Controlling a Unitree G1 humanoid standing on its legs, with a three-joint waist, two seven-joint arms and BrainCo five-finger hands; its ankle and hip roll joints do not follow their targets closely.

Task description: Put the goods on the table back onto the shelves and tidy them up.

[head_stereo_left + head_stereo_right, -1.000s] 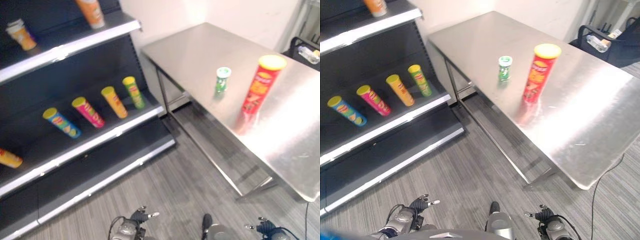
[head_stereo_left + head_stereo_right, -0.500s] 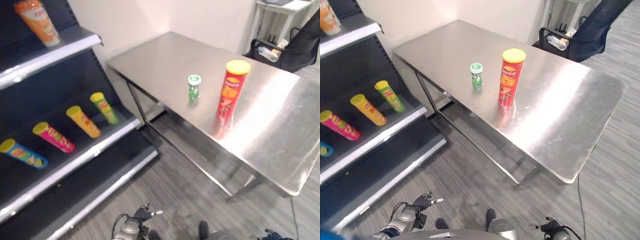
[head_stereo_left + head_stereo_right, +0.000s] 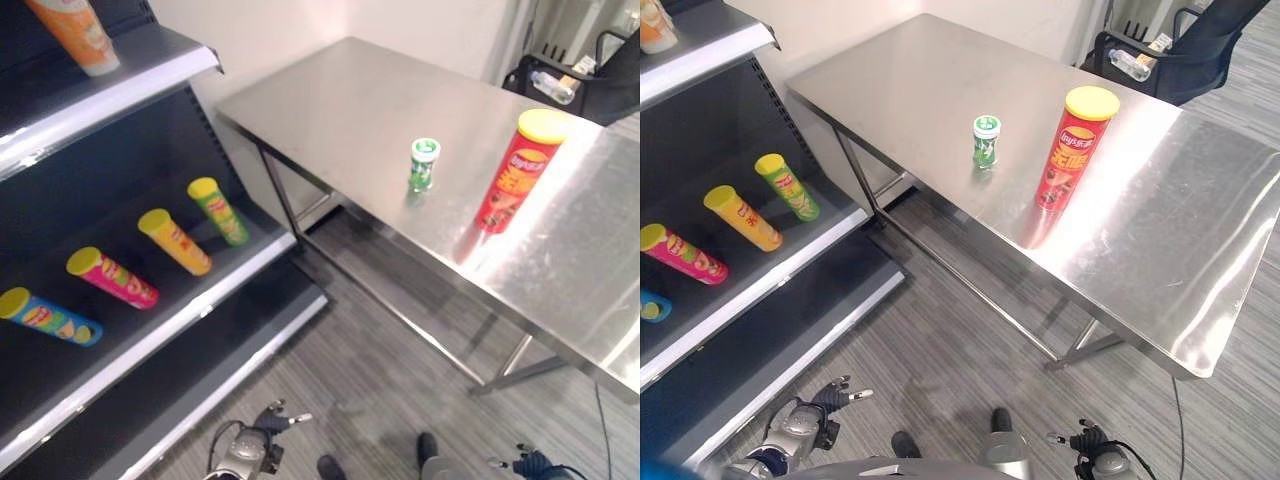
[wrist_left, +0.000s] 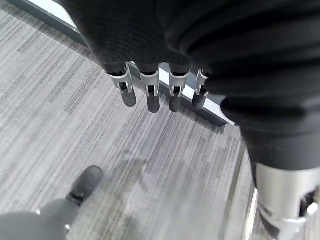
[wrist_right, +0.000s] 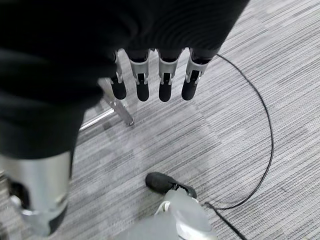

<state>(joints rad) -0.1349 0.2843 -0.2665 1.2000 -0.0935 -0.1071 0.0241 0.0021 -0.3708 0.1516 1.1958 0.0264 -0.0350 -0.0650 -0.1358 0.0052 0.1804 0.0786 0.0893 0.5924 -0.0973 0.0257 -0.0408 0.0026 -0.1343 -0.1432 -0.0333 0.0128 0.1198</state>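
From the left eye view, a tall red can [image 3: 516, 170] and a small green can [image 3: 423, 163] stand upright near each other on the steel table [image 3: 350, 90], right of the shelves [image 3: 150, 85], where more cans stand. The red can looks light, stiff and smooth, easily tipped; I would grasp it mid-body. In the left wrist view the left hand [image 4: 150, 75] hangs over floor, fingers straight, empty. In the right wrist view the right hand [image 5: 150, 70] does likewise.
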